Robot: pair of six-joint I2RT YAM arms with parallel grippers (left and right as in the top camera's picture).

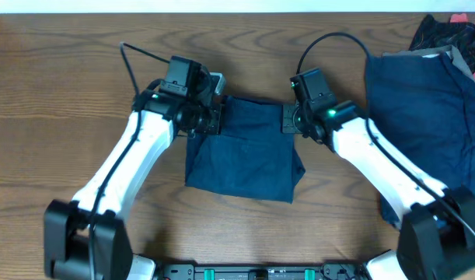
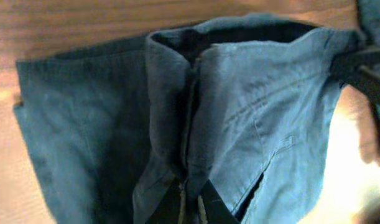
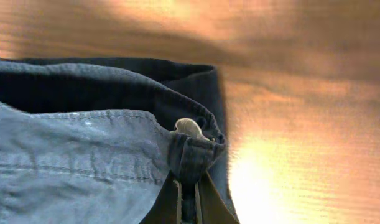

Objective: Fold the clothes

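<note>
A pair of dark navy shorts [image 1: 245, 152] lies folded in the middle of the wooden table. My left gripper [image 1: 210, 117] is shut on the shorts' top left edge; in the left wrist view its jaws [image 2: 191, 202] pinch a bunched fold of the shorts [image 2: 258, 112]. My right gripper [image 1: 293, 118] is shut on the top right corner; in the right wrist view its jaws [image 3: 188, 199] clamp the waistband hem of the shorts [image 3: 84, 155] beside a pale button [image 3: 188, 127]. A second navy garment [image 1: 424, 117] lies spread at the right.
A dark bundle with red and pink cloth [image 1: 455, 35] sits at the far right corner. Bare wood table [image 1: 58, 101] lies to the left and in front of the shorts. The arm bases stand at the near edge.
</note>
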